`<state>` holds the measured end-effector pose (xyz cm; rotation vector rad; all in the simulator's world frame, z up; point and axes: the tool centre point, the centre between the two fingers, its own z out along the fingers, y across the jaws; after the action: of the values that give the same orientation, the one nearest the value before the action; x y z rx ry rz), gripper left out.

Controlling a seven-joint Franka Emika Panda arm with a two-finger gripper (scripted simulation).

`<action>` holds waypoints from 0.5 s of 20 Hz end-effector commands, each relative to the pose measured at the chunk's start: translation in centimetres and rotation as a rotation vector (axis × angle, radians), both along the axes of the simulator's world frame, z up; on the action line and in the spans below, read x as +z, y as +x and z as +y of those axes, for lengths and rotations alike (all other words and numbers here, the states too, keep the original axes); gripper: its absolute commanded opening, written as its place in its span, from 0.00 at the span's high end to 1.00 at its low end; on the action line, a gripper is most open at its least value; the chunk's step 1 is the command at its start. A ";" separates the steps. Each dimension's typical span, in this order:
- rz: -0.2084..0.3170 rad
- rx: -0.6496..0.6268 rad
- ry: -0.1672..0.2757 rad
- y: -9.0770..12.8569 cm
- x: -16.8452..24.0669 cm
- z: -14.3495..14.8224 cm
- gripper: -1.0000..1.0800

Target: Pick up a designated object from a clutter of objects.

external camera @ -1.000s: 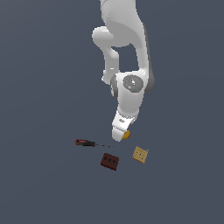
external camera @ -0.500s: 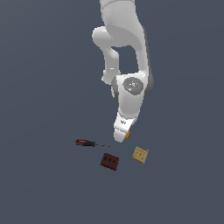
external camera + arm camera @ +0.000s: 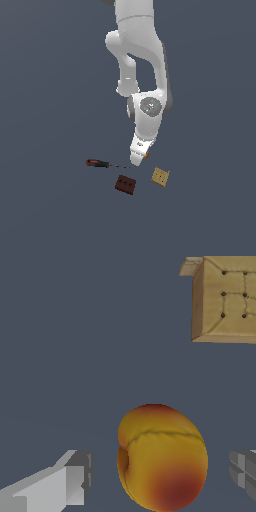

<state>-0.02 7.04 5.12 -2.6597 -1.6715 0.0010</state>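
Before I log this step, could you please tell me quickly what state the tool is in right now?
Tool: open, one finger on each side of the orange-yellow ball, gaps visible on both sides, nothing held yet.

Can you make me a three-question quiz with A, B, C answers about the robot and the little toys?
1. Where is the orange-yellow ball in the wrist view?
A. Between the two fingers
B. On top of the tan square tile
C. Under the dark brown block

2. How many small items lie near the arm?
A. Two
B. Four
C. Seven

3. Are the jaws squeezing the ball?
A. Yes, tight on both sides
B. No, there are gaps on both sides
C. They hold the screwdriver

Answers:
1. A, one finger shows on each side of the ball.
2. B, the ball, screwdriver, dark brown block and tan square tile.
3. B, bare floor shows between the ball and each finger, so the gripper is open.
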 end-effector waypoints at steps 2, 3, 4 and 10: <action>-0.001 0.002 0.000 0.0 -1.3 0.0 0.04; -0.001 0.002 0.000 0.0 -1.5 0.0 0.04; -0.001 0.002 0.000 0.0 -1.6 0.0 0.04; -0.001 0.002 0.000 0.1 -1.7 0.0 1.00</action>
<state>0.08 7.00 3.49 -2.6599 -1.6731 -0.0012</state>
